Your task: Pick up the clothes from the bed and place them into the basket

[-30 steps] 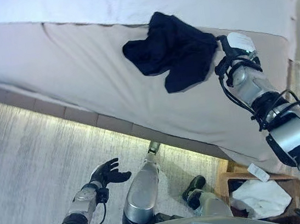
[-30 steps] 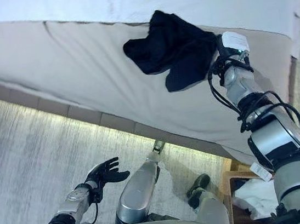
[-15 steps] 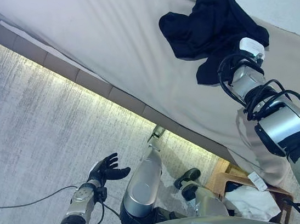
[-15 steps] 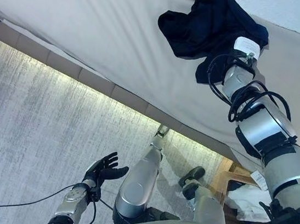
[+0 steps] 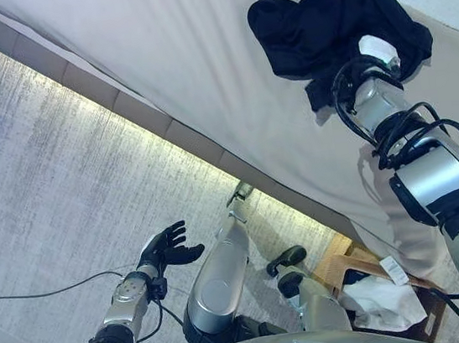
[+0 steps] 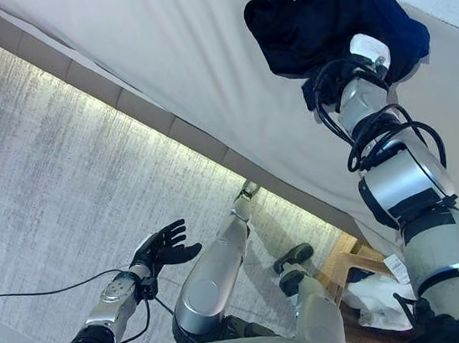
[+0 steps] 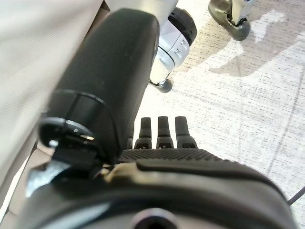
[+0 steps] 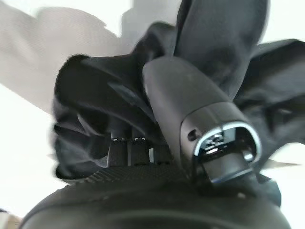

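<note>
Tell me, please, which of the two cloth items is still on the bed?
The black garment, lying bunched on the bed at the right hand; the white cloth already lies in the basket on the floor.

No readable text in any view.

A small white tag (image 5: pixel 392 267) lies on the rim of the wooden basket (image 5: pixel 340 260), but any print it bears is too small to make out. No lettering, number or sign can be made out on the dark clothes (image 5: pixel 336 18), the bed (image 5: pixel 196 49) or the floor (image 5: pixel 37 188).
</note>
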You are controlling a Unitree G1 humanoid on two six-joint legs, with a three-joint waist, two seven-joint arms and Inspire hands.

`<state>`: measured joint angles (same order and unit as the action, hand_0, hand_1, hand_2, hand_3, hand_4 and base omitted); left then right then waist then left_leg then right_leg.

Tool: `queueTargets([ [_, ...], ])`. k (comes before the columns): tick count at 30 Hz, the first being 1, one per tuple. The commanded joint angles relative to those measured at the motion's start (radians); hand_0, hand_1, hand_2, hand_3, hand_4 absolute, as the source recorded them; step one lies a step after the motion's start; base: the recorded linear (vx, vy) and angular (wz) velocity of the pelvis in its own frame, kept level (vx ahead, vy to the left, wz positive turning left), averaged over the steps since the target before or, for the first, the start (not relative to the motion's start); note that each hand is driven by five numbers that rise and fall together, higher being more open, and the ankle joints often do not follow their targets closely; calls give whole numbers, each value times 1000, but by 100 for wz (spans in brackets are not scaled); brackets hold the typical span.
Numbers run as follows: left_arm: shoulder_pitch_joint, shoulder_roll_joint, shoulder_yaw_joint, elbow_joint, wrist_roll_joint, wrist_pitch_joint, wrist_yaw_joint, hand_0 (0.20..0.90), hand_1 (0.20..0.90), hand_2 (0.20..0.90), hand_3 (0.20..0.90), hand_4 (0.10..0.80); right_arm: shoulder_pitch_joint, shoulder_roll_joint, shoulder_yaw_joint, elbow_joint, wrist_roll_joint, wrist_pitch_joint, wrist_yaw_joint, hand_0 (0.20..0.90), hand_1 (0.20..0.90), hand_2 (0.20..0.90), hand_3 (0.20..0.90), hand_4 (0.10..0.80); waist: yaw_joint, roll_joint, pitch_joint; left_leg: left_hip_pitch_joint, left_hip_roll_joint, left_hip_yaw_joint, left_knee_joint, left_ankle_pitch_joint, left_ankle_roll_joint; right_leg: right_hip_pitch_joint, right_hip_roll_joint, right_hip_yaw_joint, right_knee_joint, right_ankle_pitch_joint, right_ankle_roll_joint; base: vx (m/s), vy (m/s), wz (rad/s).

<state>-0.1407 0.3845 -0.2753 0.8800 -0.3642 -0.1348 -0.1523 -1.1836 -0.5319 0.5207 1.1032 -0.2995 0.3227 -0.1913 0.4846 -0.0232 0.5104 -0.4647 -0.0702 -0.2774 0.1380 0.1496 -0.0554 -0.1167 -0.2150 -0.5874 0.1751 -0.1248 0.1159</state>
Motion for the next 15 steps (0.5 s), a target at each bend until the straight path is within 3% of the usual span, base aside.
queueTargets([
  [1, 61, 32, -18, 8, -21, -45, 11, 900, 900, 900, 900, 800, -92, -70, 46, -209, 25, -76, -160, 300, 300, 300, 200, 100, -12, 1, 10, 84, 26, 125, -24, -126, 74, -78, -4, 79, 139, 39, -36, -18, -22, -4],
  [7, 72, 28, 6, 26, -14, -58, 16, 900, 900, 900, 900, 800, -65, -100, -16, -402, 42, -121, -281, 300, 300, 300, 200, 100, -42, -6, 4, 144, 40, 147, -51, -135, 71, -36, -3, 102, 123, 42, -32, -13, -19, -11],
  [15, 117, 24, 63, 73, 52, -41, 25, 900, 900, 900, 900, 800, 91, -164, -196, -703, 27, -203, -399, 300, 300, 300, 200, 100, -108, -44, -99, 264, 61, 193, -107, -167, 67, 66, 23, 141, 37, 66, -19, 33, -51, -11],
])
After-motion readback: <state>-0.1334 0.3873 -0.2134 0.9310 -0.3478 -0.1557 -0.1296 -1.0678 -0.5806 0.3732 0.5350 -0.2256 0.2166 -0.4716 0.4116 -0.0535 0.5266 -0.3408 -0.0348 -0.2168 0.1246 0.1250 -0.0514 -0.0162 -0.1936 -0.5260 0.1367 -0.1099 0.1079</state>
